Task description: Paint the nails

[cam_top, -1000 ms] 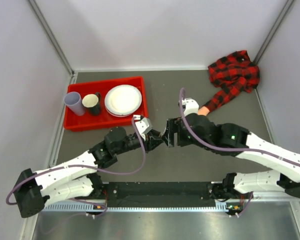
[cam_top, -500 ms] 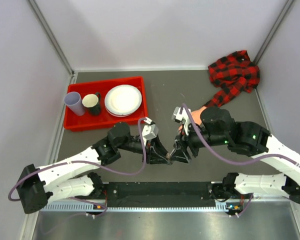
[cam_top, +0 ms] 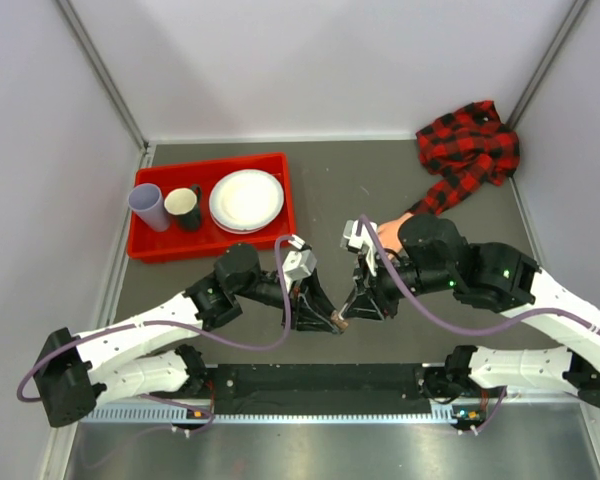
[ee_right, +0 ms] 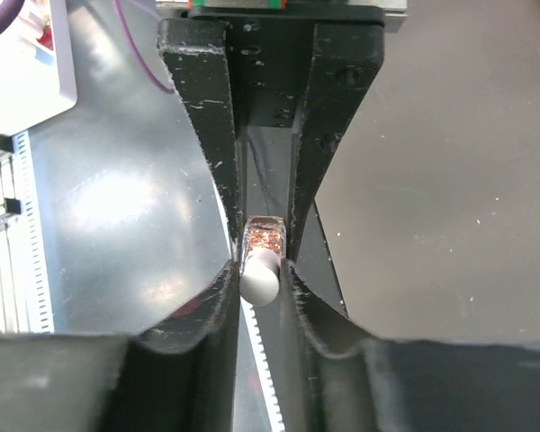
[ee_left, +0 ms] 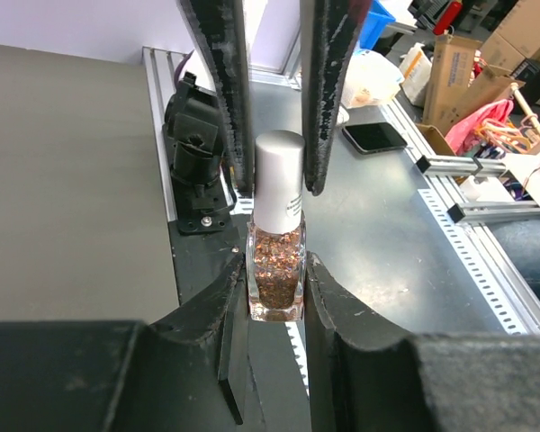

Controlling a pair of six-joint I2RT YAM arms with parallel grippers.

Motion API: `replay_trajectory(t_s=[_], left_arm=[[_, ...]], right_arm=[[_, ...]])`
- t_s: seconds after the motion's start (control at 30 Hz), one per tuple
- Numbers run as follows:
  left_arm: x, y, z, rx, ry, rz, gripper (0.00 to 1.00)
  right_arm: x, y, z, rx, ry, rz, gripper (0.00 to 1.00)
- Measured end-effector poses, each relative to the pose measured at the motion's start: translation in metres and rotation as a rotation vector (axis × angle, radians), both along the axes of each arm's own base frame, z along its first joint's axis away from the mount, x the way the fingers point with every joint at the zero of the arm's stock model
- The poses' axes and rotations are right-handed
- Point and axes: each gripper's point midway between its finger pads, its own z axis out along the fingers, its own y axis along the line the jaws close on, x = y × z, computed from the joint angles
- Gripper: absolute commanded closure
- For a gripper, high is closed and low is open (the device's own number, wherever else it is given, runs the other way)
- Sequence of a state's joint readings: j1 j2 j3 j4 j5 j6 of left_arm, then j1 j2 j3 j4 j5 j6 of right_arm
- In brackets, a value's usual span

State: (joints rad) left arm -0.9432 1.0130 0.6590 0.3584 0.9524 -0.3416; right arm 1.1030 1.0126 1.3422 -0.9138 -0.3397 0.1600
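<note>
Grey tabletop (cam_top: 320,180), mannequin hand (cam_top: 394,224) well beyond right gripper (cam_top: 349,316)

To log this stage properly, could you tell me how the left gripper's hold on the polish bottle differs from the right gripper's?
The left gripper clamps the polish bottle by its glittery glass body; the right gripper closes on its white cap. In the top view the left gripper comes in from the left, the right gripper from the right. Both hold the same bottle, tips meeting.
</note>
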Motion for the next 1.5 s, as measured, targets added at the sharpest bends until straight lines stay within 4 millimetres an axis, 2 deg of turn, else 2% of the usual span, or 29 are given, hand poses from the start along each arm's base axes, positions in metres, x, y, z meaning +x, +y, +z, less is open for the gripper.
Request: replay_trajectory(t_s=[0.07,0.2,0.33,0.43,0.53,0.6,0.7,0.8,0.83,0.87,0.93,0.97,1.03,1.07,1.1,1.23,1.33,1.37,1.43,1.5], left_arm=[[0.001,0.000,0.000,0.003,0.000,0.003,1.00],[0.010,-0.002,-0.004,0.026,-0.012,0.063,1.00],[0.033,-0.003,-0.008,0.059,-0.052,0.226,1.00],[0.062,0.000,-0.014,0.090,-0.102,0.407,1.00],[0.098,0.006,-0.022,0.103,-0.182,0.593,1.00],[0.121,0.010,-0.035,0.120,-0.232,0.703,1.00],[0.144,0.010,-0.054,0.163,-0.270,0.794,1.00],[0.157,0.005,-0.062,0.172,-0.294,0.832,1.00],[0.160,0.003,-0.062,0.165,-0.300,0.839,1.00],[0.161,0.002,-0.061,0.159,-0.302,0.843,1.00],[0.162,0.001,-0.056,0.142,-0.306,0.850,1.00],[0.164,0.001,-0.054,0.134,-0.308,0.860,1.00],[0.170,0.002,-0.043,0.110,-0.312,0.880,1.00],[0.170,0.002,-0.038,0.101,-0.314,0.877,1.00],[0.169,0.002,-0.033,0.093,-0.315,0.869,1.00],[0.153,0.000,-0.020,0.088,-0.308,0.786,1.00],[0.128,-0.006,-0.012,0.081,-0.285,0.647,1.00],[0.114,-0.009,-0.010,0.073,-0.261,0.576,1.00],[0.094,-0.013,-0.008,0.057,-0.220,0.467,1.00],[0.074,-0.015,-0.007,0.047,-0.171,0.367,1.00]], right_arm=[[0.000,0.000,0.000,-0.001,-0.004,0.005,1.00],[0.004,-0.001,-0.004,-0.017,-0.008,-0.008,1.00],[0.024,0.001,-0.009,-0.021,-0.024,-0.113,1.00],[0.051,0.006,-0.018,-0.014,0.001,-0.311,1.00],[0.086,0.010,-0.027,-0.002,0.079,-0.612,1.00],[0.107,0.013,-0.036,0.000,0.109,-0.807,1.00],[0.129,0.014,-0.054,-0.034,0.115,-1.008,1.00],[0.141,0.009,-0.060,-0.043,0.106,-1.117,0.99],[0.143,0.007,-0.060,-0.039,0.105,-1.136,0.92],[0.144,0.006,-0.060,-0.033,0.104,-1.149,0.73],[0.147,0.005,-0.055,-0.020,0.104,-1.151,0.58],[0.146,0.007,-0.053,-0.010,0.128,-1.132,0.41],[0.140,0.006,-0.050,-0.017,0.147,-1.082,0.28],[0.139,0.003,-0.046,-0.018,0.127,-1.061,0.19],[0.137,-0.002,-0.041,-0.015,0.113,-1.029,0.15],[0.116,-0.019,-0.007,0.036,0.027,-0.848,0.09],[0.094,-0.029,0.017,0.089,-0.047,-0.674,0.14],[0.085,-0.029,0.022,0.101,-0.060,-0.604,0.21],[0.064,-0.023,0.030,0.130,-0.068,-0.440,0.26],[0.048,-0.013,0.030,0.145,-0.059,-0.306,0.35]])
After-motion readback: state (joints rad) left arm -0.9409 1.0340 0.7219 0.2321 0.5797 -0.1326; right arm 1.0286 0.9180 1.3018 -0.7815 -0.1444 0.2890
